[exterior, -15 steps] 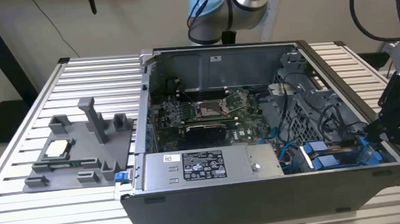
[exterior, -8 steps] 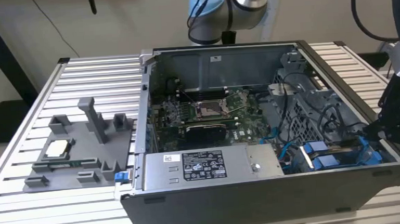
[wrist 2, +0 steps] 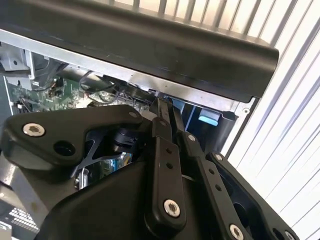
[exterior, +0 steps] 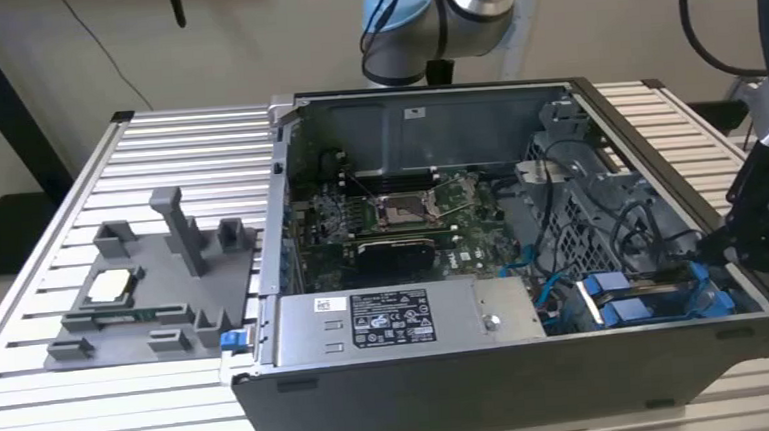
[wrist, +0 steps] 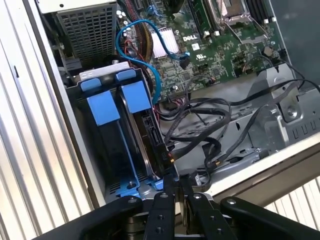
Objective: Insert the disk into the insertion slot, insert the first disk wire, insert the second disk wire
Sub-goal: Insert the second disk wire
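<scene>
Exterior view: open PC case (exterior: 528, 367) lies on slatted table (exterior: 152, 139). Motherboard (exterior: 399, 220) sits mid-case, grey power supply (exterior: 405, 319) along the case's near wall. Grey fixture tray (exterior: 149, 290) on the table, outside the case toward the exterior view's left. Black pincer (exterior: 747, 238) is at the case's corner on the exterior view's right, just above the blue drive bay; its closure cannot be read here. Disk (exterior: 657, 299) in blue carrier sits in the slot (exterior: 591, 308) at that same corner, beside the power supply. Arm base (exterior: 453, 21) behind the case. Second wrist view: pincer (wrist 2: 162, 107) fingers (wrist 2: 165, 150) run side by side, tips close together, narrow, nothing seen between them; black case edge (wrist 2: 150, 50) above the tips, motherboard (wrist 2: 40, 95) beyond, small blue tab (wrist 2: 209, 118) next to the case wall. First wrist view: pincer (wrist: 176, 181) tips narrow, nearly touching, right at the disk's connector end. Disk (wrist: 145, 135) stands on edge in the slot (wrist: 107, 150), blue tabs (wrist: 120, 100) on top. Blue cable (wrist: 145, 55) loops from the motherboard (wrist: 210, 55) toward the disk. Black wires (wrist: 210, 125) bunch beside the disk, near the pincer tips; whether any is plugged in, cannot tell.
</scene>
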Controlling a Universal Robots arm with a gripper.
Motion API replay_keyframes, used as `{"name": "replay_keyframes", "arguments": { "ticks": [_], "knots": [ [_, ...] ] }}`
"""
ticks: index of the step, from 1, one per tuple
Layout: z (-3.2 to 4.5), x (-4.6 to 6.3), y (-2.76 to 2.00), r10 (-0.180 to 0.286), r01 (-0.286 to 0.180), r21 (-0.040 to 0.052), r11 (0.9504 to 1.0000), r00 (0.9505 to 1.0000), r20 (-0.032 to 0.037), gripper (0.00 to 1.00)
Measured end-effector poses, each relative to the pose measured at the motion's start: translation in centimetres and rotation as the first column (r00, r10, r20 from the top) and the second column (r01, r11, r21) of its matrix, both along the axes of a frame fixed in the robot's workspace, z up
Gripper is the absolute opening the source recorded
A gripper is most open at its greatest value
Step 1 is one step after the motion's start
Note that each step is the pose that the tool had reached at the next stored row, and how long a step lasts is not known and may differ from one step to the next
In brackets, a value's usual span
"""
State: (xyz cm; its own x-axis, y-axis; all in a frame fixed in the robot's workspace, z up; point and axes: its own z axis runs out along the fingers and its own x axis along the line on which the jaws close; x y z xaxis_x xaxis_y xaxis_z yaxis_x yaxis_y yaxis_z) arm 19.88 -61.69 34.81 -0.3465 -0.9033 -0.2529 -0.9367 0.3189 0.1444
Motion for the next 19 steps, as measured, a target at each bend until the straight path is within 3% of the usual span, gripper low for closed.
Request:
{"name": "replay_keyframes", "arguments": {
  "ticks": [4, 9, 19],
  "knots": [
    [0.87, -0.5, 0.01, 0.000, 0.000, 0.0003, 1.0000, 1.0000, -0.0002, 0.16],
    [1.29, -2.0, 0.25, 0.000, 0.000, 0.0002, 1.0000, 1.0000, -0.0002, 0.16],
    [2.29, -3.1, 2.16, 0.000, 0.000, 0.0037, 1.0000, 1.0000, -0.0002, 0.16]
  ]
}}
